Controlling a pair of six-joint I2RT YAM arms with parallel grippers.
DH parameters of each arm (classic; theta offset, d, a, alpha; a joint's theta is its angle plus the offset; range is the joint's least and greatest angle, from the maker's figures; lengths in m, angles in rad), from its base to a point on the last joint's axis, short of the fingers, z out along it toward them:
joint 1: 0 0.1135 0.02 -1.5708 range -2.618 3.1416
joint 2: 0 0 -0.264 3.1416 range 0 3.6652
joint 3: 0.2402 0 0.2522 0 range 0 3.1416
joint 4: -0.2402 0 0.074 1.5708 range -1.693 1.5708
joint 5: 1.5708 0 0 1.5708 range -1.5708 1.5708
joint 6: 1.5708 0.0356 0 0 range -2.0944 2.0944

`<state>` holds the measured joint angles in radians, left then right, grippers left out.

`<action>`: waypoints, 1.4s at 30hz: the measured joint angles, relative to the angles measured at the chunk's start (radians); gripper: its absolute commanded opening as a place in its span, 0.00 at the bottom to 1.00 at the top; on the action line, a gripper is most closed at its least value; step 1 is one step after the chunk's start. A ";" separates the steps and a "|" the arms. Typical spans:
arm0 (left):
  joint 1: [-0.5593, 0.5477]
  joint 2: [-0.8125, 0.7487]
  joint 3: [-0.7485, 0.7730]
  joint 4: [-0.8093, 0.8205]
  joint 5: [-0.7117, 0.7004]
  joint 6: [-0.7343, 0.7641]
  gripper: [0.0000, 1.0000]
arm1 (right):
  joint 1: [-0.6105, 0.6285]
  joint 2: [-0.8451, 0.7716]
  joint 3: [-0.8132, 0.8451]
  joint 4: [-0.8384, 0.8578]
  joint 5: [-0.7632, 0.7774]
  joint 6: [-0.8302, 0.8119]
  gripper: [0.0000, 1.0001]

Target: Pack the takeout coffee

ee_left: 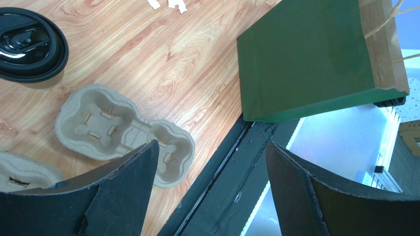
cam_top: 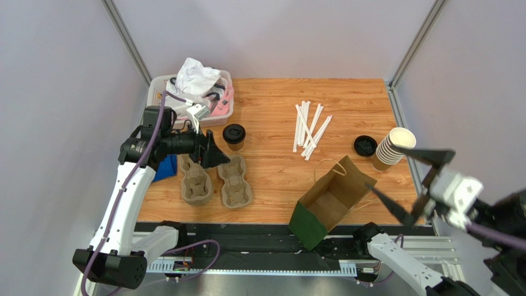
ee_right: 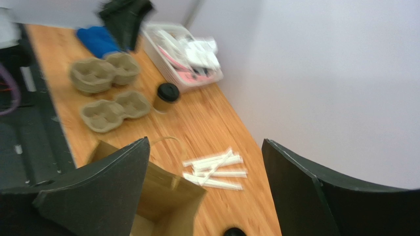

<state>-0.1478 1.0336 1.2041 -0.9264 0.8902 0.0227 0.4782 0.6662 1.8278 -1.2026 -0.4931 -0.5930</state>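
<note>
The takeout coffee [cam_top: 234, 137], a small brown paper cup with a black lid, stands upright on the wooden table just behind the pulp carriers. Its lid [ee_left: 29, 44] shows at the top left of the left wrist view, and the cup [ee_right: 166, 97] shows small in the right wrist view. My left gripper [cam_top: 216, 151] hovers open just left of the cup, above a carrier, with nothing between its fingers [ee_left: 123, 196]. My right gripper [cam_top: 387, 168] hangs open and empty at the right, above the mouth of the paper bag [cam_top: 330, 197].
Two pulp carriers [cam_top: 196, 182] [cam_top: 234, 180] lie near the front left. The green-bottomed bag [ee_left: 315, 59] lies at the table's front edge. White straws [cam_top: 310, 128], a loose black lid [cam_top: 365, 145] and a cup stack [cam_top: 392, 148] sit right. A cluttered bin [cam_top: 191, 92] stands at the back left.
</note>
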 measured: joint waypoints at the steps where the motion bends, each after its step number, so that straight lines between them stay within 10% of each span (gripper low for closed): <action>1: 0.000 0.003 0.001 0.001 -0.002 -0.002 0.87 | 0.000 0.045 0.032 0.007 0.050 0.032 0.75; 5: 0.000 0.009 0.002 0.003 -0.010 -0.007 0.88 | -0.002 0.316 0.172 -0.010 0.275 0.130 0.76; 8: 0.000 0.009 0.006 0.003 -0.029 -0.007 0.91 | -0.004 0.422 0.072 -0.027 0.336 0.154 1.00; 15: 0.000 0.010 0.001 0.005 -0.059 -0.018 0.99 | -0.011 0.410 -0.185 -0.154 0.383 0.159 1.00; 42: 0.000 -0.061 -0.105 0.167 -0.163 -0.055 0.99 | -0.464 0.346 -0.288 -0.163 0.048 0.000 0.94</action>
<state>-0.1478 0.9730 1.0988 -0.7597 0.7269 -0.0326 0.0143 1.0119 1.5398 -1.3655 -0.4446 -0.5926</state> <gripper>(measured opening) 0.990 0.975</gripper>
